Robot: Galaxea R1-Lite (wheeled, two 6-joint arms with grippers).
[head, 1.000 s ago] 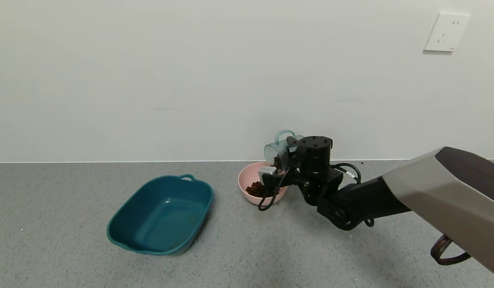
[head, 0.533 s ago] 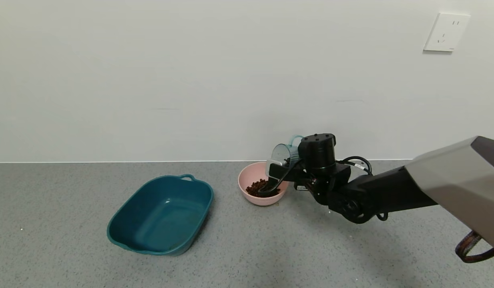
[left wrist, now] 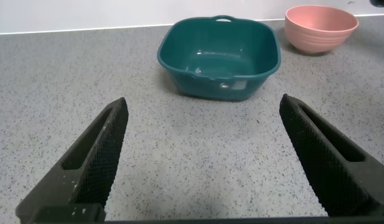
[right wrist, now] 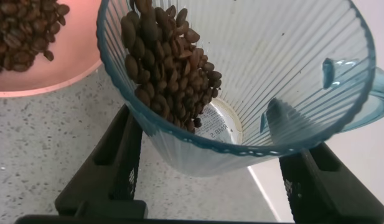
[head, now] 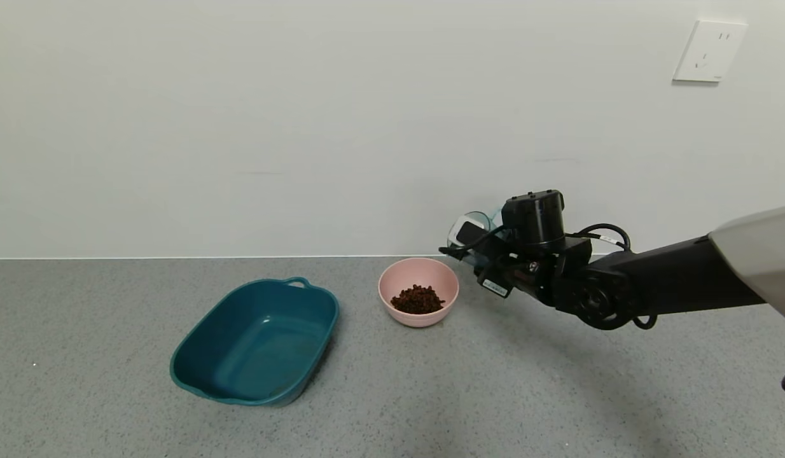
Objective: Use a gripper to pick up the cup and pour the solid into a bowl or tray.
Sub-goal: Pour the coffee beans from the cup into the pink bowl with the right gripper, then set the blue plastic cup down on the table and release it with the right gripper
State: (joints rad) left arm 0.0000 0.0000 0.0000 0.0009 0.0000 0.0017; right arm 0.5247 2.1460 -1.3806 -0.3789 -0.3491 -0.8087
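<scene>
In the head view, the grey speckled counter [head: 392, 394] runs back to the white wall, with wide bare room in front of the containers. The right end effector [head: 488, 251] hangs above the counter just right of the pink bowl [head: 418, 280], pinching the cup [head: 472, 230], which is tipped. The solid [head: 418, 298] lies heaped in the bowl. The teal tray [head: 256, 340] sits left of it, apart.

In the left wrist view, the left end effector [left wrist: 204, 158] is spread wide over bare counter; tray [left wrist: 220, 53] and bowl [left wrist: 321, 26] lie beyond.

In the right wrist view, the ribbed translucent cup [right wrist: 241, 81], clamped between black fingers [right wrist: 107, 165], seemingly holds clinging solid [right wrist: 167, 62]; the bowl [right wrist: 39, 84] lies beneath.
</scene>
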